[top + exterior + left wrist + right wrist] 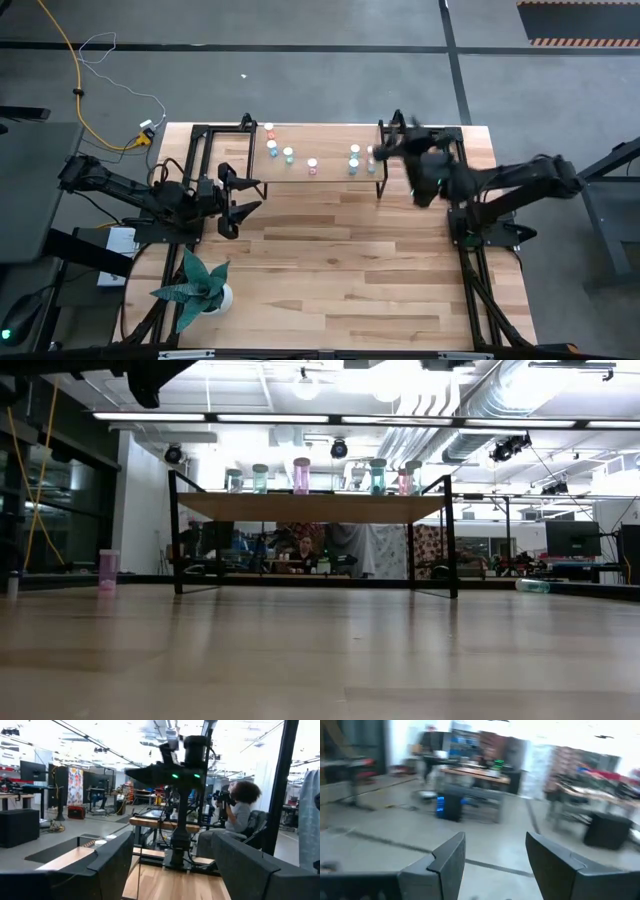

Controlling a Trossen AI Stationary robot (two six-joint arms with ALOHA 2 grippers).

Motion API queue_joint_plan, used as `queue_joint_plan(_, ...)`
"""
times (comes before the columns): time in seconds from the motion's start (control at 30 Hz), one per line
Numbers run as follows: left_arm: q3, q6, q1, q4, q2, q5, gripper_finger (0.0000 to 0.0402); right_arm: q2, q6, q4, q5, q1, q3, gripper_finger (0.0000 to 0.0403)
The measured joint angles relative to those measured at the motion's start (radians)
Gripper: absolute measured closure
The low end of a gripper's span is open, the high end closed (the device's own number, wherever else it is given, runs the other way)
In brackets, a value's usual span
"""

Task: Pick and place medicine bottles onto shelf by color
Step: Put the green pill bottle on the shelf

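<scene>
Bright overhead ceiling strips, glare in low view; right wrist view motion-blurred, high view evenly lit.

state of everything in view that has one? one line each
left gripper: open, empty, over the table's left side
right gripper: open, empty, by the shelf's right end
medicine bottles: most upright on the shelf, one standing on the table left of it, one lying on its side on the table right of it
shelf: standing at the table's far edge
potted plant: upright, near-left of the table

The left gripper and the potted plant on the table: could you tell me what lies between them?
Only bare tabletop. In the high view, the open left gripper hovers above the wood, the potted plant stands nearer the table's front edge, and nothing sits between them.
</scene>
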Motion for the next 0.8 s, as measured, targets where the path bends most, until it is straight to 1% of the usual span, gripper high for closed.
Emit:
queue_joint_plan(0.07,0.000,0.000,0.000,0.000,0.000,0.000,0.0145,-0.050,0.092,-0.108,-0.011,-0.082,0.000,0.0204)
queue_joint_plan(0.13,0.000,0.000,0.000,0.000,0.000,0.008,0.0145,-0.092,0.237,-0.259,-0.095,-0.171,0.000,0.0204)
queue_joint_plan(0.2,0.000,0.000,0.000,-0.002,0.000,0.011,0.0145,-0.128,0.460,-0.460,-0.266,-0.277,0.000,0.0204)
queue_joint_plan(0.27,0.000,0.000,0.000,-0.001,0.000,0.011,0.0145,-0.139,0.689,-0.665,-0.476,-0.417,0.000,0.0204)
queue_joint_plan(0.3,0.000,0.000,0.000,-0.001,0.000,0.011,0.0145,-0.134,0.758,-0.746,-0.558,-0.494,0.000,0.0204)
queue_joint_plan(0.33,0.000,0.000,0.000,0.000,0.000,0.011,0.0145,-0.121,0.793,-0.815,-0.619,-0.569,-0.002,0.0204)
queue_joint_plan(0.43,0.000,0.000,0.000,0.000,0.000,0.011,0.0145,-0.079,0.822,-0.938,-0.782,-0.742,-0.002,0.0204)
queue_joint_plan(0.5,0.000,0.000,0.000,0.007,0.000,0.010,0.0145,-0.041,0.821,-0.992,-0.877,-0.827,-0.002,0.0204)
queue_joint_plan(0.57,0.001,0.000,0.000,0.014,0.000,0.006,0.0145,0.010,0.818,-1.039,-0.942,-0.889,-0.002,0.0204)
queue_joint_plan(0.7,0.001,0.000,0.001,0.015,0.000,0.003,0.0145,0.126,0.790,-1.140,-0.963,-0.971,-0.002,0.0204)
queue_joint_plan(0.8,0.001,0.000,0.001,0.015,0.000,0.003,0.0145,0.205,0.749,-1.166,-0.959,-0.980,0.000,0.0204)
